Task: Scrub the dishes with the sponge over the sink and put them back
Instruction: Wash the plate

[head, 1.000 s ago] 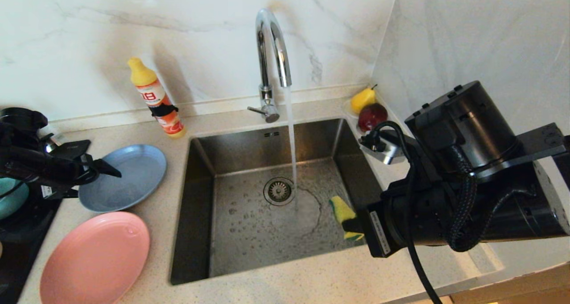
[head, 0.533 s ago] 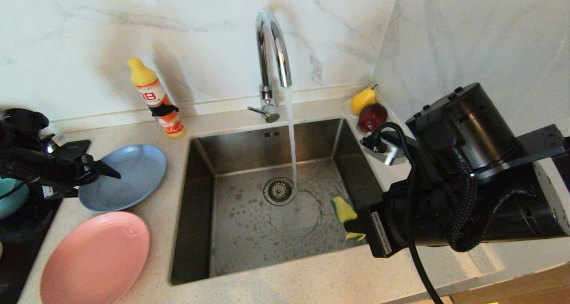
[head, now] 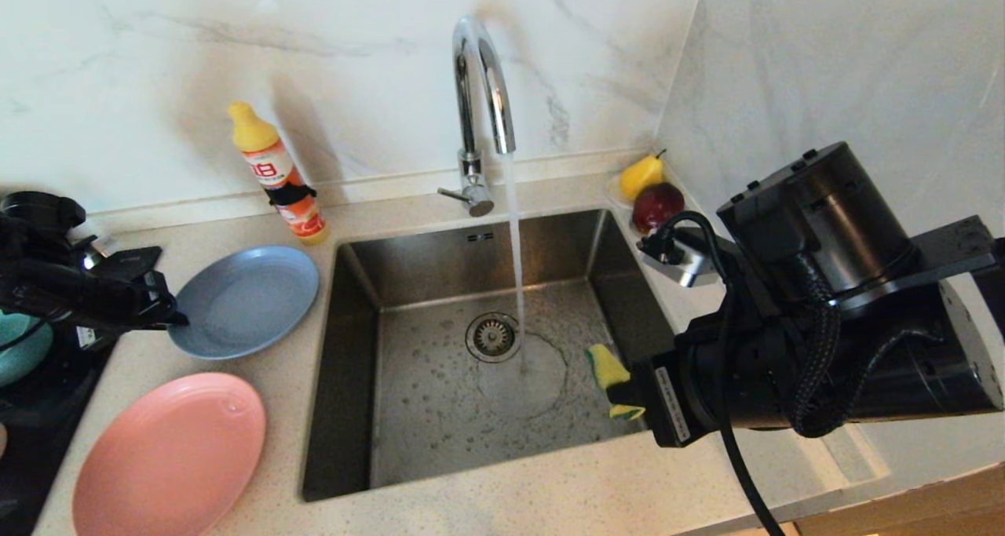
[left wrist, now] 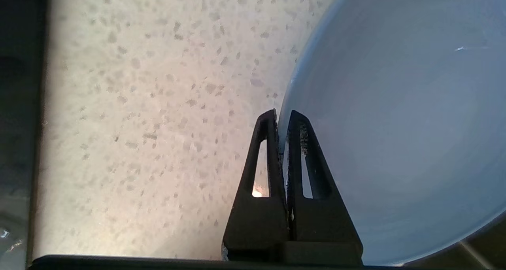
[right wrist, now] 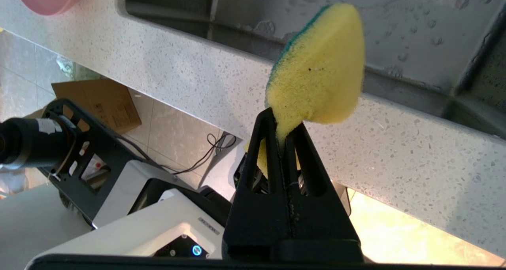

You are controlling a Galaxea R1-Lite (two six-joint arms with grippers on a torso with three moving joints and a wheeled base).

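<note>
The grey-blue plate (head: 247, 300) rests on the counter left of the sink (head: 424, 426). My left gripper (left wrist: 282, 118) is shut on its near-left rim (left wrist: 395, 123), one finger inside the plate and one outside. The salmon-pink plate (head: 169, 457) lies nearer me, and a teal bowl (head: 20, 351) shows at the left edge behind my arm. My right gripper (right wrist: 282, 123) is shut on the narrow end of the yellow sponge (right wrist: 320, 72), held over the sink's right side (head: 608, 375). Water runs from the chrome tap (head: 479, 89) into the basin beside the drain (head: 492, 336).
An orange detergent bottle (head: 279, 175) stands behind the plates by the wall. A yellow pear (head: 640, 175) and a red fruit (head: 658, 205) sit in the back right corner. A black surface (head: 39, 410) lies at the far left. Marble walls close the back and right.
My left gripper has gone from open to shut on the grey-blue plate's rim. The plate has shifted right, toward the sink. The right arm and sponge have stayed put.
</note>
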